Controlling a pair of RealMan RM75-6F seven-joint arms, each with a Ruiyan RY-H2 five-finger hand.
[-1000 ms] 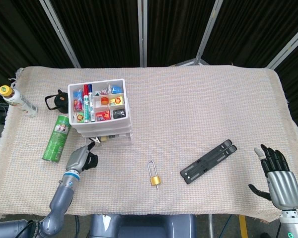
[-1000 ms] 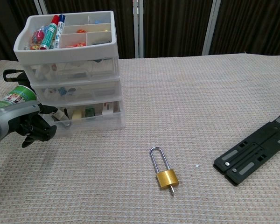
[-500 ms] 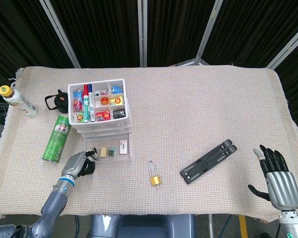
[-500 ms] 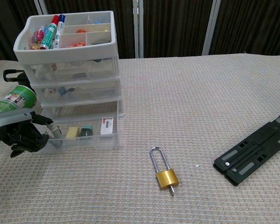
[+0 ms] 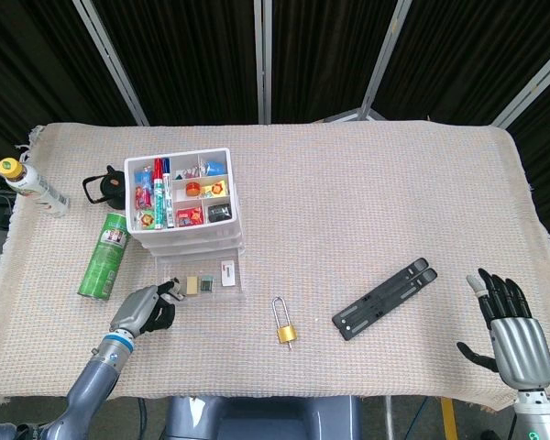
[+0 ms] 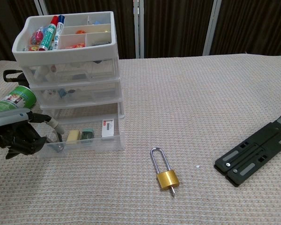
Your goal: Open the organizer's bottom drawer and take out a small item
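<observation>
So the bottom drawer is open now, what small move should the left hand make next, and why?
Probably let go of the bottom drawer front and lift the left hand over it: the drawer is pulled well out, and its small items lie exposed inside.

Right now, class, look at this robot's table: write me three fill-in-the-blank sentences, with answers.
1. The organizer's ____ drawer is pulled out.
2. The left hand grips that drawer's ____ end.
3. The brass padlock lies between the drawer and the black ____.

Answers: bottom; left; bracket
</observation>
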